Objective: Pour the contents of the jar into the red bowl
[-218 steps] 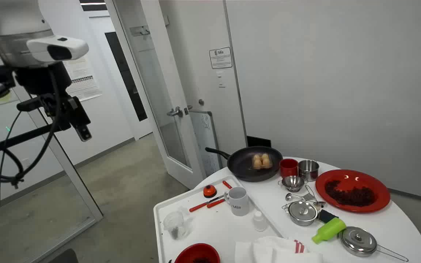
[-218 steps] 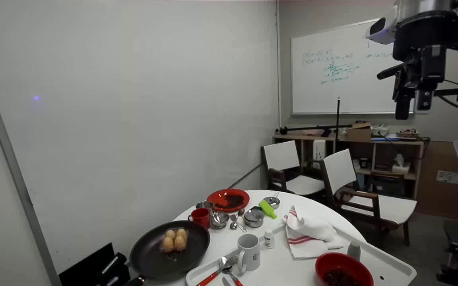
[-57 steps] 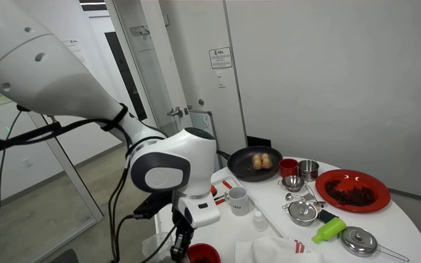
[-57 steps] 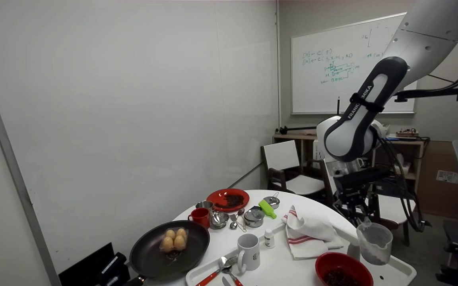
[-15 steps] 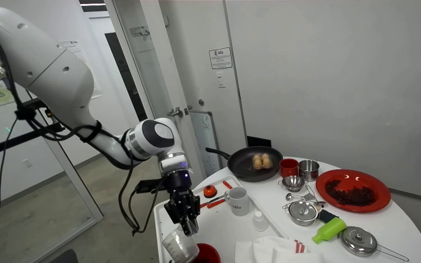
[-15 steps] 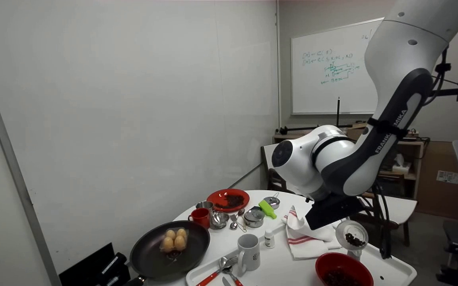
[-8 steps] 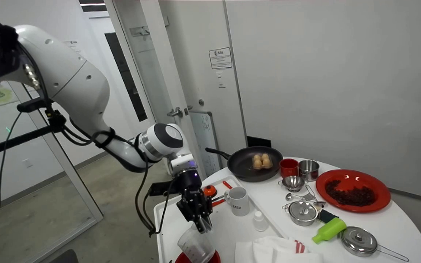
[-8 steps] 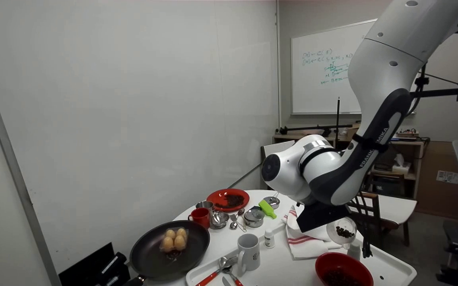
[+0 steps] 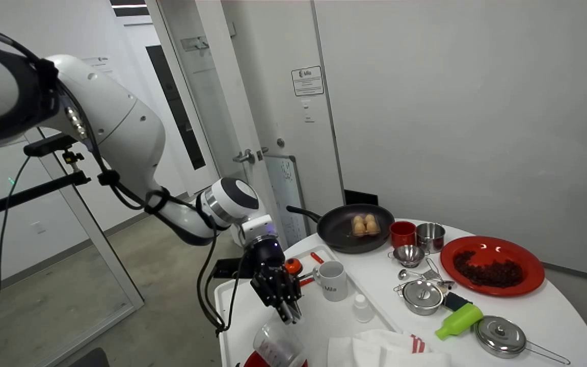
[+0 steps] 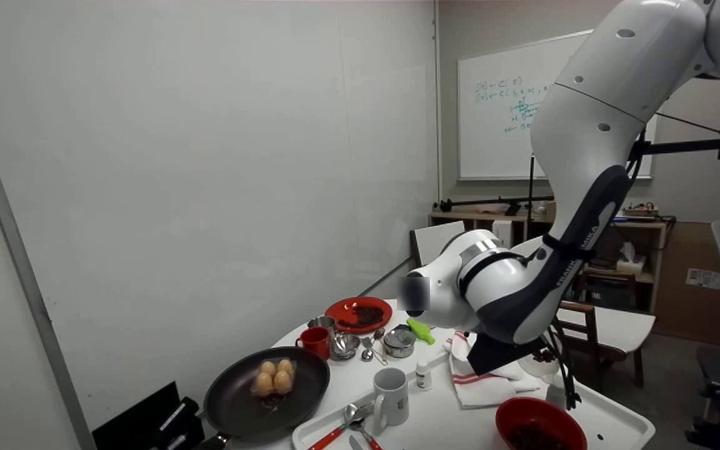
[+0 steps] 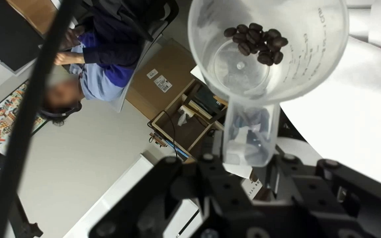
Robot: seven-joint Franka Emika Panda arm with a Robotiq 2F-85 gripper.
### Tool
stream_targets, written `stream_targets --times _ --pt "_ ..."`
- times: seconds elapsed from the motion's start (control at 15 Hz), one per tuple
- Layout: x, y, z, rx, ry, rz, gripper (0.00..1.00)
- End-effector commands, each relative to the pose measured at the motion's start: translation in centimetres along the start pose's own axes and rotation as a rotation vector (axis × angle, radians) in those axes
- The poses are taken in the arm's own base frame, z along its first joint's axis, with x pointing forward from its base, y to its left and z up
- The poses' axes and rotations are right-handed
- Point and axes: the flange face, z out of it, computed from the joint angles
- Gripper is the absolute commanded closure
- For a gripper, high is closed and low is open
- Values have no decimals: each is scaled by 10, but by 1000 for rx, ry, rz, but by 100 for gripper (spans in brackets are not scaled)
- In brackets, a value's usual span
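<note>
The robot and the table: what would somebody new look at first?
Probably the big white arm, on the right in an exterior view. In the wrist view, the gripper holds a clear jug with dark beans inside. A big red dish on the white table stands out too.

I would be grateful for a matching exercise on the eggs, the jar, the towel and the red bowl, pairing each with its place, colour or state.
Things
1. Eggs
2. Jar
3. Towel
4. Red bowl

Clues
A. White with red stripes
B. On the tray, with dark bits inside
C. In the black pan
D. Tilted, held by the hand

Pairs: 1-C; 2-D; 3-A; 4-B
</note>
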Motion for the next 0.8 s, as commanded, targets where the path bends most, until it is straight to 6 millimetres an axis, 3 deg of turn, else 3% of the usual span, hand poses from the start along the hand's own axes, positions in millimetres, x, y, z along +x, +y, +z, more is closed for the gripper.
stream_targets --times 0.0,0.2,0.33,0.4,0.47,0.53,0.73 --pt "-17 -19 -7 -50 86 -29 90" --pt "-26 -27 -7 -89 121 -53 90" --pt "-28 -30 -10 -27 50 -138 90" --pt "-33 -24 -6 -56 76 -82 76" --pt "-35 -26 -8 -46 68 -103 76" --pt "-35 -27 -9 -41 63 -113 90" --pt "-37 -19 -15 -80 147 7 91"
